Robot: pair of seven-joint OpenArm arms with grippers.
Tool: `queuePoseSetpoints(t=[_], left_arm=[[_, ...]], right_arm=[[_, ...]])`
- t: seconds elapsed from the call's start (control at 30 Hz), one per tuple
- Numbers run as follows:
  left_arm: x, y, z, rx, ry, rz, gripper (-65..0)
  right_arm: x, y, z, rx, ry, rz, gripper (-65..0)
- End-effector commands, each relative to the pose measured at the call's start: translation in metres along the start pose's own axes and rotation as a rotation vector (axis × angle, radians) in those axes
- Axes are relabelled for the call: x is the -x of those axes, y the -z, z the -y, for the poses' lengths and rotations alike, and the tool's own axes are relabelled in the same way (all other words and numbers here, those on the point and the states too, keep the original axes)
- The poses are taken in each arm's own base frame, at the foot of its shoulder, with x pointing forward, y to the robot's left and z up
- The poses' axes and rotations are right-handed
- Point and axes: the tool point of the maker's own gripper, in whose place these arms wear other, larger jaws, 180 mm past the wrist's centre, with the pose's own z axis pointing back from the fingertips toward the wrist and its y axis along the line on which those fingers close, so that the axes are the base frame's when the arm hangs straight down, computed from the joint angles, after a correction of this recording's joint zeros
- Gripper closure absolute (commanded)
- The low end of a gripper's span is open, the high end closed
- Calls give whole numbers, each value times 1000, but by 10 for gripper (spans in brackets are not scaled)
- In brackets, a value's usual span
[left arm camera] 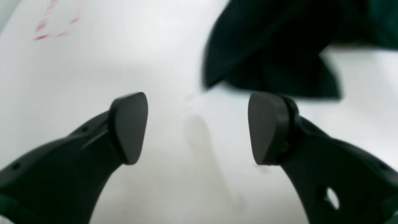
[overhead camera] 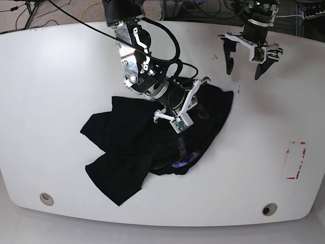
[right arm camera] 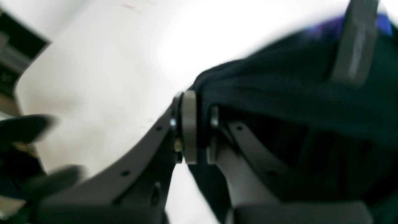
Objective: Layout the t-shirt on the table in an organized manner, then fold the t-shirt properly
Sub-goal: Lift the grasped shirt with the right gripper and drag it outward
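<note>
My right gripper (right arm camera: 199, 127) is pinched shut on a fold of the shirt (overhead camera: 147, 142); in the right wrist view the two pads press a bunched ridge of black cloth between them, and the cloth runs off toward three o'clock, where it fills most of that side. In the base view this gripper (overhead camera: 195, 94) is held well above the table, over the upper part of the shirt, at about one o'clock from the garment's middle, with the arm reaching down to it from twelve o'clock. The shirt lies crumpled on the table (overhead camera: 51, 76), not flat: one lobe spreads toward nine o'clock, a broad flap hangs toward seven o'clock near the front edge, and a rounded edge reaches toward two o'clock. A small blue patch (overhead camera: 182, 162) peeks out at the shirt's lower edge, around five o'clock from my right gripper. My left gripper (left arm camera: 198, 127) is spread wide and holds nothing; its two pads stand well apart over bare table, and a corner of the shirt (left arm camera: 270, 56) lies beyond them toward one o'clock, not touching either pad. In the base view this gripper (overhead camera: 244, 68) hovers near the far edge, at two o'clock from the shirt and apart from it. The red tape rectangle (overhead camera: 295, 160) lies well off toward four o'clock, and two grommet holes (overhead camera: 46, 198) sit near the front edge.
</note>
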Motion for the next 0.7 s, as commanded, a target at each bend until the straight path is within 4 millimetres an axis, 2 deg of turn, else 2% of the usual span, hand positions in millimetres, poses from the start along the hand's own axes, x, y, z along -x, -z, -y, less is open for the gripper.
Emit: queuePoseSetpoints(t=[0.0, 0.27, 0.67], left_arm=[[-8, 6, 13, 35, -6, 36, -465], [-13, 26, 59, 159, -38, 63, -465], [-10, 34, 111, 297, -57, 62, -465]], right_arm=[[-35, -4, -9, -29, -74, 91, 0], [-85, -14, -15, -51, -256, 178, 0], [-187, -15, -6, -22, -467, 335, 0]])
